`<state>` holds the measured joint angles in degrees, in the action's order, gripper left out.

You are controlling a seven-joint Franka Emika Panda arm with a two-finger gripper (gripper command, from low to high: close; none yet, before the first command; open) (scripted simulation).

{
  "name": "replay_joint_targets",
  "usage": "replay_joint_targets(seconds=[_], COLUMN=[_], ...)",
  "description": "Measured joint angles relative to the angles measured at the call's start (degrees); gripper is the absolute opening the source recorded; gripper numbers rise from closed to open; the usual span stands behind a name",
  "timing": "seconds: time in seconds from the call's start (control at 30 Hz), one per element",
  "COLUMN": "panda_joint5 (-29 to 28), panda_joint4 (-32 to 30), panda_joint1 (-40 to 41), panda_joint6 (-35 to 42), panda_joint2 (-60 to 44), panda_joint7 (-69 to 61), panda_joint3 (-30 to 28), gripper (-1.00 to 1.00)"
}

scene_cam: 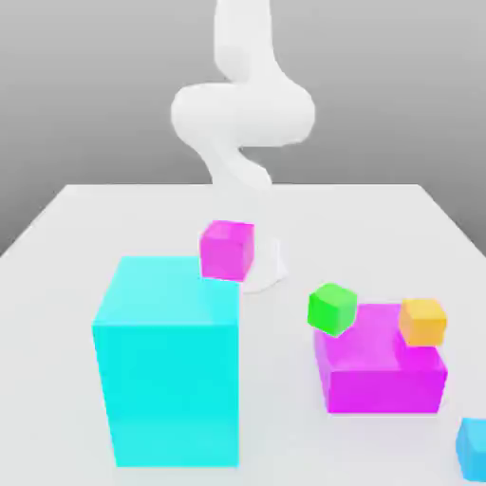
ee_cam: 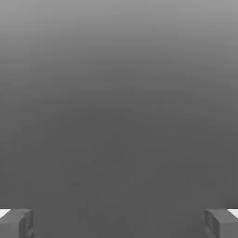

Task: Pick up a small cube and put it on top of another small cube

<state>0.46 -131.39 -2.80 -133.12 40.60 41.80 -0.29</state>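
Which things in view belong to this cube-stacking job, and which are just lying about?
Job:
- small sky-blue cube
- one small green cube, orange cube or magenta cube, unclear which

Lying about:
- large cyan block
- flat magenta block
- remaining two cubes

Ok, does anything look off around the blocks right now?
Yes: the green cube sits askew, a corner pointing down, near the low magenta block. Whether it is touching that block, I can't tell. Nothing looks damaged.
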Motion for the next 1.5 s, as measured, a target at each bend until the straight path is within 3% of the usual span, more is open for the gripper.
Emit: replay_joint_targets(seconds=[0.6, 0.97, 1.13, 1.17, 1.37, 1.5], panda_joint5=[2.6, -4.4, -7.4, -7.6, -7.6, -6.5], panda_joint4=[2.8, 4.5, 6.3, 6.6, 6.7, 5.4], panda_joint1=[-15.5, -22.1, -24.1, -24.2, -24.3, -23.5], panda_joint6=[-9.6, -15.5, -22.2, -23.0, -23.3, -18.7], panda_joint2=[-37.7, -60.7, -71.1, -72.1, -72.6, -66.8], panda_joint7=[-28.5, -39.9, -39.7, -39.6, -39.6, -40.4], panda_joint3=[3.5, 7.1, 6.0, 5.8, 5.7, 6.8], gripper=[0.0, 0.0, 0.0, -1.0, -1.0, -1.0])
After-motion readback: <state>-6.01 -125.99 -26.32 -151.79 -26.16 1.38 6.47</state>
